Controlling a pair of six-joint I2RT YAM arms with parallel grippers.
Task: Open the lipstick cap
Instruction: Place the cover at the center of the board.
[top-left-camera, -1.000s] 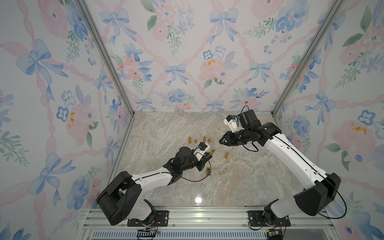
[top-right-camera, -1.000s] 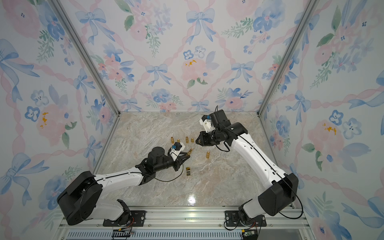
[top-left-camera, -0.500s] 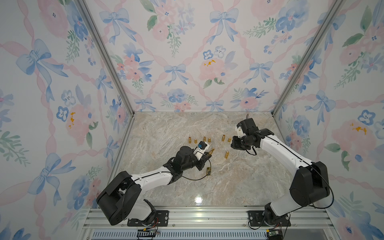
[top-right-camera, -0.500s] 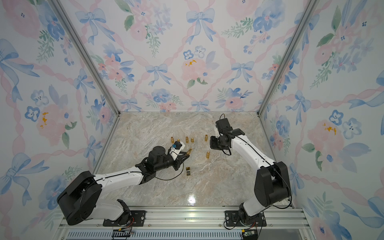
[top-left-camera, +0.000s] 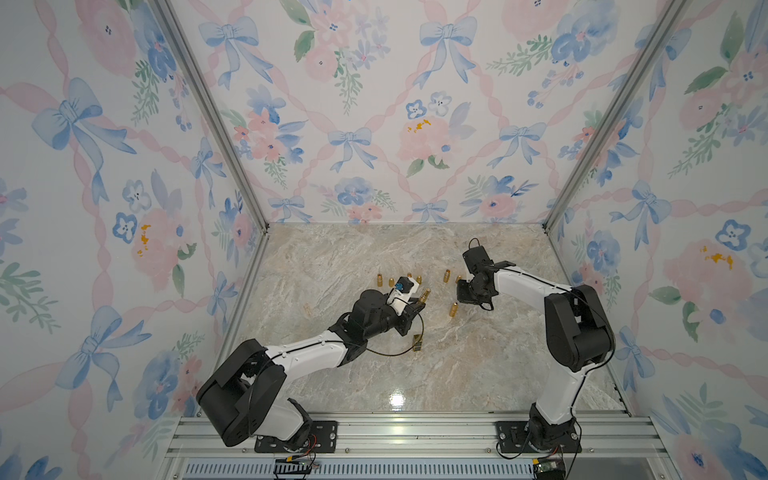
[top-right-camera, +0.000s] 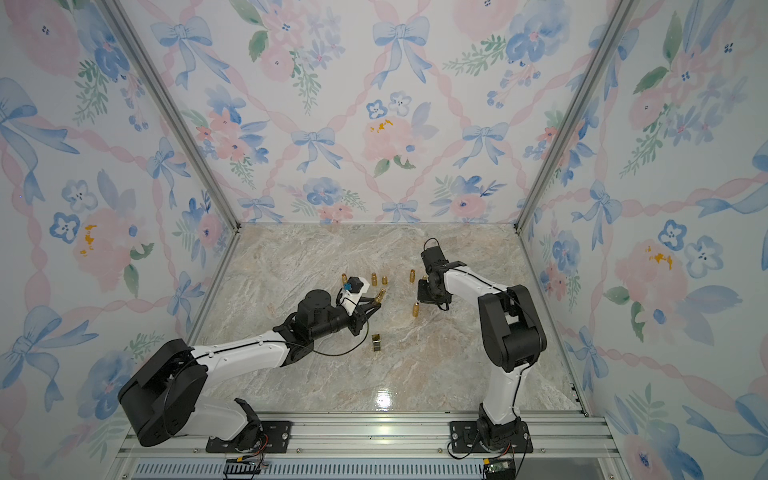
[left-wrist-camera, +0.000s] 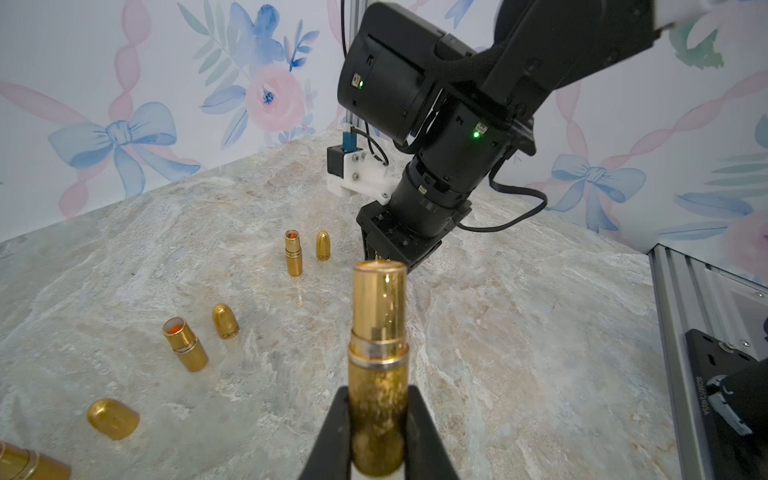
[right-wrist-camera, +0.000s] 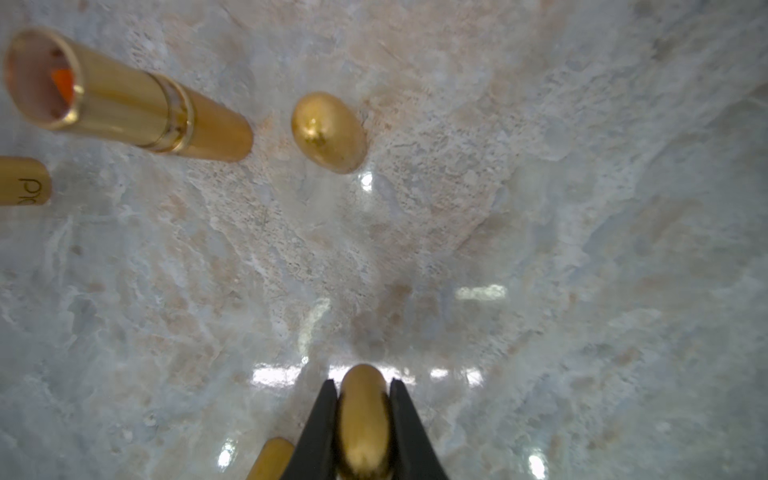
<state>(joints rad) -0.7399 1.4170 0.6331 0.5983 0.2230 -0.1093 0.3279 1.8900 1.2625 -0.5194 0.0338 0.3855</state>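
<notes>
The lipstick (left-wrist-camera: 378, 324) is held in the left gripper (left-wrist-camera: 377, 392). The gripper is closed firmly on its lower half, and the upper sleeve is bare with no cover on it. In a top view the lipstick (top-left-camera: 424, 296) is above the middle of the surface (top-left-camera: 478, 374).

The cap (right-wrist-camera: 363, 419), a rounded gold shell, is pinched between the two fingers of the right gripper (right-wrist-camera: 362, 384). This gripper is closed on it and held low over the surface. I cannot tell if the cap touches the surface.

In the left wrist view the tips of the right gripper are hidden behind the top of the lipstick. On the surface stands a far open lipstick (left-wrist-camera: 293, 252) with a far loose cap (left-wrist-camera: 323, 246) just beside it. A near open lipstick (left-wrist-camera: 185, 345) has a near loose cap (left-wrist-camera: 225, 321) beside it. Another cap (left-wrist-camera: 113, 419) stands upright apart from them. A gold tube (left-wrist-camera: 29, 463) is cut off at the picture edge. In the top views a small dark block (top-left-camera: 417, 343) near the left gripper is too small to make out.
</notes>
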